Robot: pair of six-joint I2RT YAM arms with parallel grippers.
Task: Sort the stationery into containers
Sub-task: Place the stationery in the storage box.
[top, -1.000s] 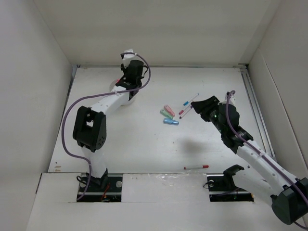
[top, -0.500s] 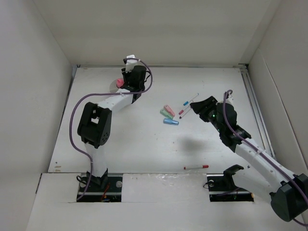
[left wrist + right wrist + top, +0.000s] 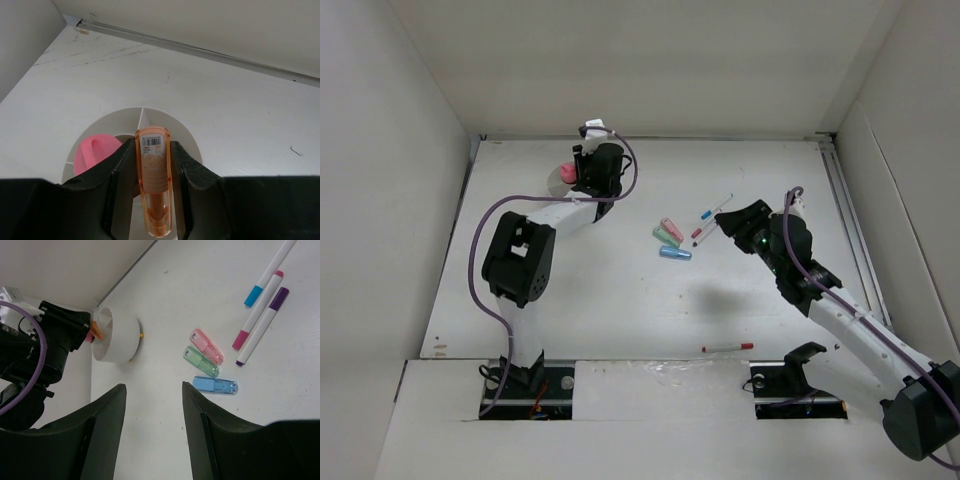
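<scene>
The left gripper (image 3: pixel 151 148), clenched on the orange tube (image 3: pixel 154 190), has edged across above the white cup (image 3: pixel 186 134); a drop looks near; the right gripper (image 3: pixel 153 387) hangs unmoved, jaws apart, empty.

White cup (image 3: pixel 122 342); translucent orange cylinder (image 3: pixel 153 190), barcode label; pink block (image 3: pixel 206 346), green block (image 3: pixel 200 361), blue block (image 3: pixel 215 385); white pens (image 3: pixel 256 310).

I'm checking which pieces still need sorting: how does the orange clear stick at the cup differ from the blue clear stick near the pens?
One is the orange stick, the other the blue stick. The orange stick is clamped between the left fingers over the white cup. The blue stick lies free on the table, beside a green one. Both are short, translucent and round-ended.
</scene>
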